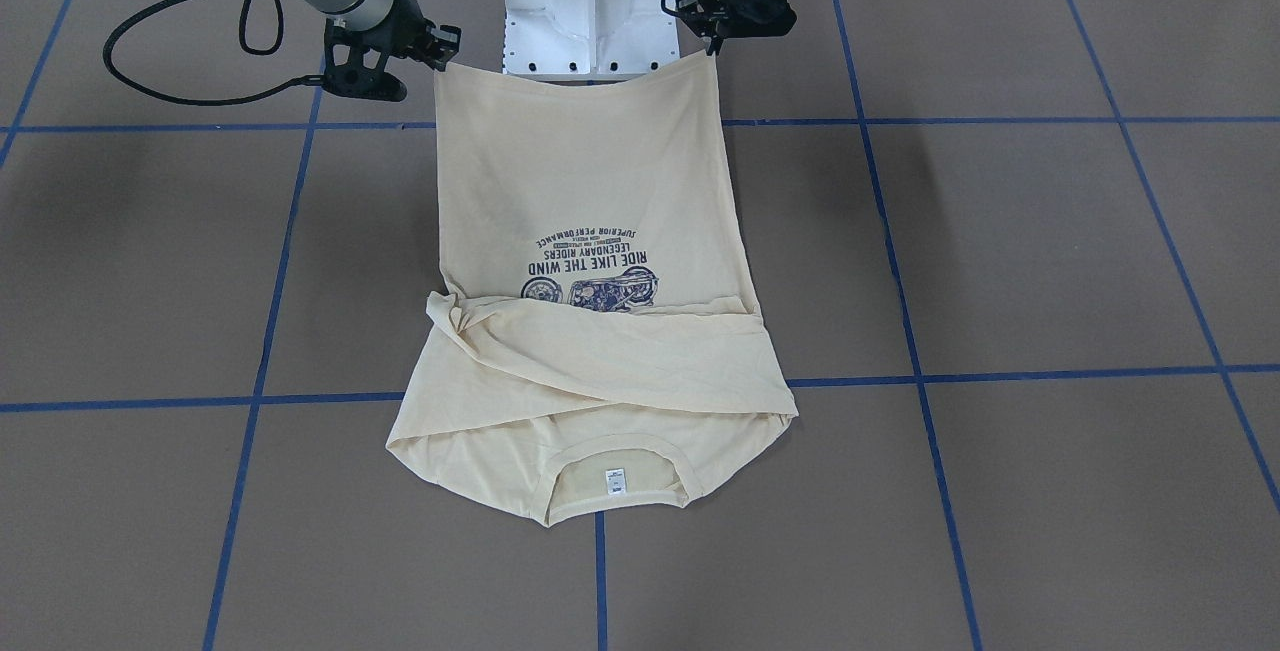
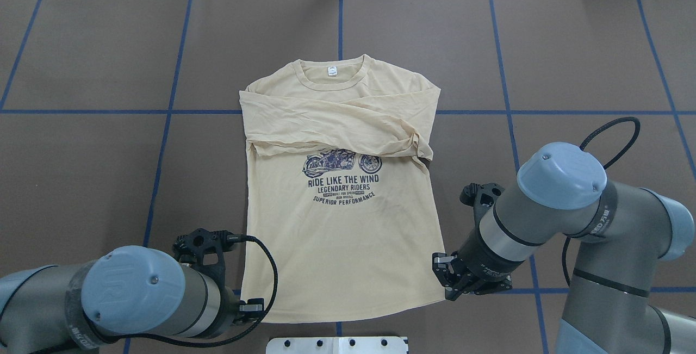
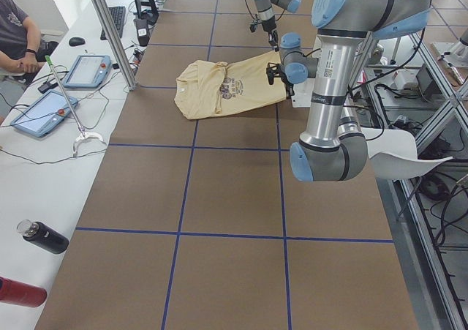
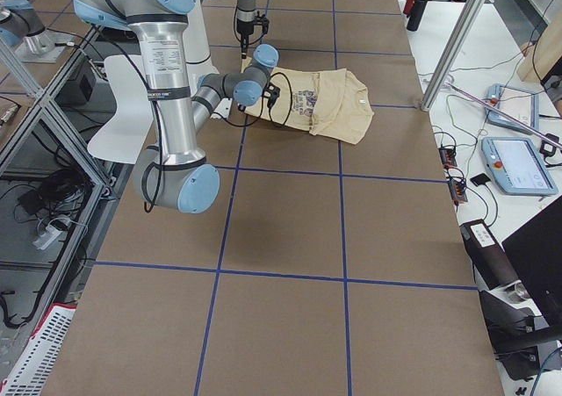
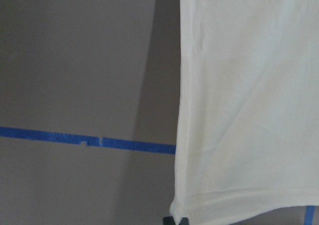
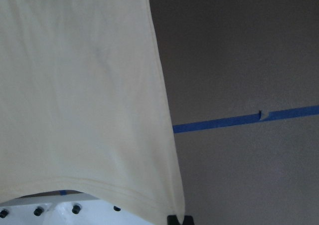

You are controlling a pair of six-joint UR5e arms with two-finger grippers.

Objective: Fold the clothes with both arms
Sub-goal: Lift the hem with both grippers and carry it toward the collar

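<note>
The pale cream-yellow T-shirt (image 2: 337,234) lies print side up on the brown bench (image 2: 571,44), about the middle of the overhead view. Its collar points to 12 o'clock and its hem to 6 o'clock, near the white pedestal (image 2: 337,345). The small white neck label (image 2: 332,71) shows inside the collar. Both long sleeves are folded across the chest in a creased band that covers the top of the dark navy motorcycle print (image 2: 342,177). The band bunches into a twist at the shirt's 3 o'clock side.

The left arm (image 2: 136,294) reaches the hem's 7 o'clock corner, and its jaws are closed on that corner. The right arm (image 2: 544,207) is at the 5 o'clock corner, its jaws likewise pinched shut on the fabric. In the front-facing view the hem hangs raised between the two corners, sagging slightly in the middle, while the collar end rests flat on the bench. Blue tape lines (image 2: 109,111) cross the bench in a grid
</note>
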